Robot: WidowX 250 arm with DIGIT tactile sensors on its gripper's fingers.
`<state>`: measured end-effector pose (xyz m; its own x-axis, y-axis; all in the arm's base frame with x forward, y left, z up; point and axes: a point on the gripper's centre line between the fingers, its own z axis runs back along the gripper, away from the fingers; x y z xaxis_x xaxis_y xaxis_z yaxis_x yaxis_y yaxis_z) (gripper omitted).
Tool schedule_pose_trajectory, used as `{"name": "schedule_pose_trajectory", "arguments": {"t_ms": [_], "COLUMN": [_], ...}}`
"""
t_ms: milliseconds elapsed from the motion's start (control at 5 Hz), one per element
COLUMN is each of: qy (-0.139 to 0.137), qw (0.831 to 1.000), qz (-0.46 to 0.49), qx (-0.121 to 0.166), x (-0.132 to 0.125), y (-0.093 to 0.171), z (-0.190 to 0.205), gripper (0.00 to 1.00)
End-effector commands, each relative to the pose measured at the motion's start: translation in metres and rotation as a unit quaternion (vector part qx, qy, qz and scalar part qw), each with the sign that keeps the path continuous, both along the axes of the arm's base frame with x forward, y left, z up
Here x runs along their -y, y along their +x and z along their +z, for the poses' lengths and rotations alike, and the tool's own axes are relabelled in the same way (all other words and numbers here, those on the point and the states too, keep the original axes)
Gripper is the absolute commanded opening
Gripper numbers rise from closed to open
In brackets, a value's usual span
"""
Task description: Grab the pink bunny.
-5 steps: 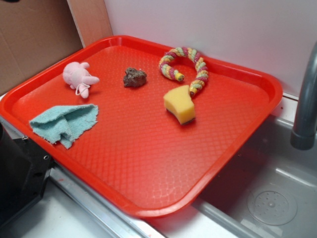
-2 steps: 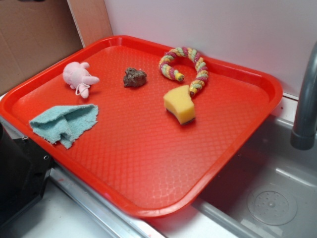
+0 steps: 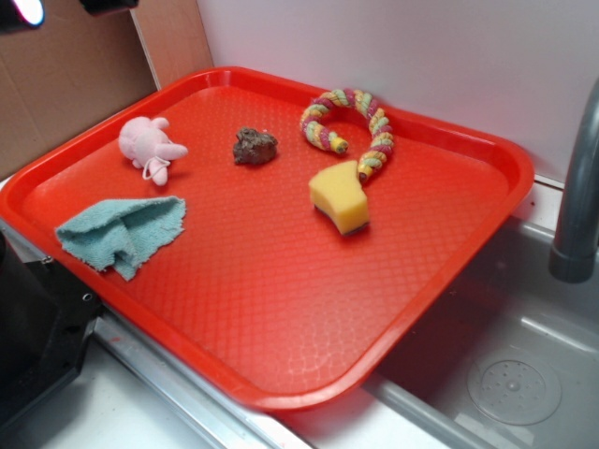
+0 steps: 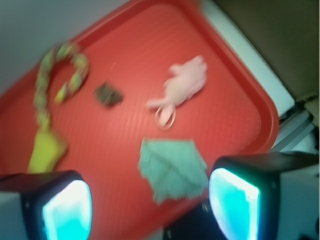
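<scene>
The pink bunny (image 3: pixel 148 145) lies on its side at the back left of the red tray (image 3: pixel 281 309). In the wrist view the bunny (image 4: pixel 182 82) is near the middle top, with a loop at its lower end. My gripper (image 4: pixel 150 210) is open and empty, high above the tray's left front edge; its two glowing pads (image 4: pixel 67 210) frame the bottom of the wrist view. In the exterior view only a dark part of the arm with a light (image 3: pixel 28 11) shows at the top left corner.
On the tray are a teal cloth (image 3: pixel 122 232), a small brown lump (image 3: pixel 254 146), a yellow sponge (image 3: pixel 341 196) and a pink-yellow-green braided rope (image 3: pixel 360 122). A sink with a grey faucet (image 3: pixel 576 206) lies to the right. A black block (image 3: pixel 33 337) stands at the front left.
The arm has come into the exterior view at the top left corner. The things on the tray have not moved.
</scene>
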<state>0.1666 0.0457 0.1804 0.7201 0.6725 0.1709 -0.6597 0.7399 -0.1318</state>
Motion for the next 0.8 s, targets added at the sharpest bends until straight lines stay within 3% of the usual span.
{"name": "schedule_pose_trajectory", "arguments": {"t_ms": [0,400,600], "qy": [0.032,0.066,0.069], "qw": [0.984,0.961,0.958], "qz": [0.168,0.264,0.275], "qx": [0.048,0.055,0.047], "x": [-0.045,-0.07,-0.078], "y": [0.01,0.03,0.047], "z": [-0.033,-0.08,-0.114], "gripper": [1.0,1.0,1.0]}}
